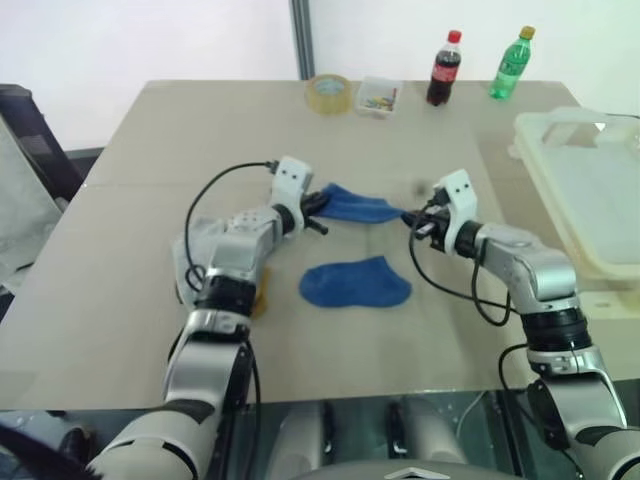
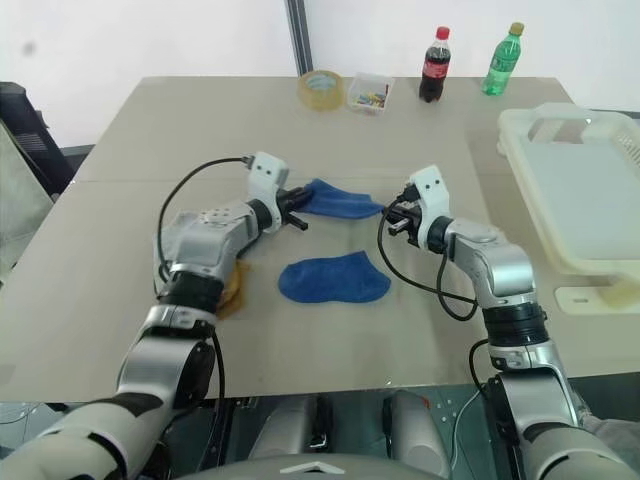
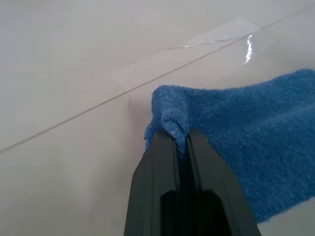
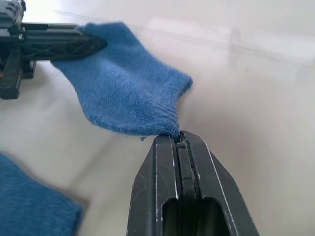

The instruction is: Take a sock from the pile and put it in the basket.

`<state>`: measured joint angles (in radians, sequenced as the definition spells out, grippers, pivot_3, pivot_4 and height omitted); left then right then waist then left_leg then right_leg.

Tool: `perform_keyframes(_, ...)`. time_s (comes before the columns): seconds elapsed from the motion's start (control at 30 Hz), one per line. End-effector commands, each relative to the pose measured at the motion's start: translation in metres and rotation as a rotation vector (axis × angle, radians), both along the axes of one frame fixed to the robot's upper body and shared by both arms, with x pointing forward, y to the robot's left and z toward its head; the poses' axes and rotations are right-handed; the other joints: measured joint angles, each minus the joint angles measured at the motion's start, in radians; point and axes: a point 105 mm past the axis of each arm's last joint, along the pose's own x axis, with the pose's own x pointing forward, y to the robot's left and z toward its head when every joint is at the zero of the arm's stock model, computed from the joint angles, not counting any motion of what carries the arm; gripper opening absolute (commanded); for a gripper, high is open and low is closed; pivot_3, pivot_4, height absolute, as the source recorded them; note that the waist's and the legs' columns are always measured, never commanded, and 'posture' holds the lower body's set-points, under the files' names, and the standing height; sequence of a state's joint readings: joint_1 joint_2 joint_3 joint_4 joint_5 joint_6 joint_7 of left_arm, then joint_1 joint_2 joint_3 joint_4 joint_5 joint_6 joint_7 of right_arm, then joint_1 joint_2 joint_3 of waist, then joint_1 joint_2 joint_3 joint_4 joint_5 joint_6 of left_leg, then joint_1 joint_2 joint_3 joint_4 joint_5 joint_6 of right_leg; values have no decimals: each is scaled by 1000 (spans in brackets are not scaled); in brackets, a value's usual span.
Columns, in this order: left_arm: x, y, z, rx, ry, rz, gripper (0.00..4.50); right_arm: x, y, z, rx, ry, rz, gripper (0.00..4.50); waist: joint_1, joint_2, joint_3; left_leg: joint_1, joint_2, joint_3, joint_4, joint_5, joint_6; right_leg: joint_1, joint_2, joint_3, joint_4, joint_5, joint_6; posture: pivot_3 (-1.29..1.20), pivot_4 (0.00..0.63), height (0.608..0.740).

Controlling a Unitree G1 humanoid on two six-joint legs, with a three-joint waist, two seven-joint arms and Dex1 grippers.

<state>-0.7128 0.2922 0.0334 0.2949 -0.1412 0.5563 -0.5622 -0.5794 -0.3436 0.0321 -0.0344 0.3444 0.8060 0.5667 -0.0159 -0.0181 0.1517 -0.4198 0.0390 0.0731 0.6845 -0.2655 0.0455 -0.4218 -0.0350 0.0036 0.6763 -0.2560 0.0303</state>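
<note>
A blue sock (image 1: pixel 356 283) lies flat on the table (image 1: pixel 120 300) close in front of me, between my two arms. Under my left arm a bit of yellow sock (image 2: pixel 234 285) peeks out, touching the table.

My left gripper (image 1: pixel 318 212) is squeezed tight on one end of another blue sock, the held sock (image 1: pixel 356 205). In the left wrist view its two black fingers (image 3: pixel 152 191) pinch a small fold of the cloth. My right gripper (image 1: pixel 412 221) is squeezed tight on the other end of that same sock. In the right wrist view its fingers (image 4: pixel 162 196) bite the edge of the cloth, and my left gripper shows at the far end of it. So the held sock hangs stretched between my two grippers, up off the table, just behind the flat blue sock.

The basket (image 1: pixel 590 190) sits at the right side of the table, well apart from both grippers. It is big and pale cream, with a handle hole near its far end.

At the far edge of the table stand a roll of tape (image 1: pixel 329 93), a small clear box (image 1: pixel 379 97) with coloured bits in it, a dark cola bottle (image 1: pixel 445 68) with a red cap, and a green bottle (image 1: pixel 512 64) with a yellow cap. The tape and the box are just beside each other.
</note>
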Motion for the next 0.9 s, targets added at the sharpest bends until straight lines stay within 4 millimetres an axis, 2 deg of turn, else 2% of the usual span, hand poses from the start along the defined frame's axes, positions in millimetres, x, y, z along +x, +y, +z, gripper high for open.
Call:
perform_keyframes(0.03, -54, -2, 32, -53, -42, -41, 102, -38, 6, 20, 11, -53, 132, 0, 0, 0, 0, -1, 1, 0, -1, 0, 0, 0, -3, 3, 1, 0, 0, 0, 150, 735)
perform_keyframes(0.13, -92, -1, 22, 11, -12, -21, 102, -65, 8, 16, -15, -40, 196, 0, 2, 0, 0, -2, 1, -2, -2, 0, 0, 0, -3, 3, -2, 0, 0, 0, 150, 735)
perform_keyframes(0.2, -111, -4, 18, -9, 7, -23, 102, -79, 8, 10, -42, -29, 219, 0, 5, 0, 0, 1, 1, -2, -1, 0, 0, 1, -4, 3, -3, 0, 0, 0, 150, 735)
perform_keyframes(0.33, -135, -6, 10, -37, 12, 13, 102, -94, 9, 2, -123, -44, 248, 0, 4, -1, 0, 10, 0, -3, 0, -2, 4, 11, -4, 2, -3, 0, 0, 0, 150, 735)
perform_keyframes(0.53, -139, -13, -1, -106, -25, 104, 102, -93, 12, 0, -176, -98, 226, 0, 5, -1, 0, 12, 0, -1, 0, -2, 3, 10, -2, 5, 0, 0, -1, 0, 150, 735)
perform_keyframes(0.67, -137, -8, -4, -172, -37, 187, 102, -89, 9, 0, -192, -118, 204, 0, 6, -1, 0, 8, 0, -2, 0, -2, 3, 8, -1, 5, -1, 0, -1, 0, 150, 735)
perform_keyframes(0.77, -140, -7, -18, -138, -5, 182, 102, -90, 7, 0, -196, -118, 202, 0, 5, -1, 0, 7, 0, -2, 0, -2, 4, 8, -1, 5, -3, 0, -1, 0, 150, 735)
perform_keyframes(0.9, -138, -9, -23, -183, 19, 185, 102, -90, 5, 0, -200, -113, 197, 0, 7, -2, 1, 7, 0, -3, 0, -2, 4, 8, 0, 4, -4, 0, -1, 0, 150, 735)
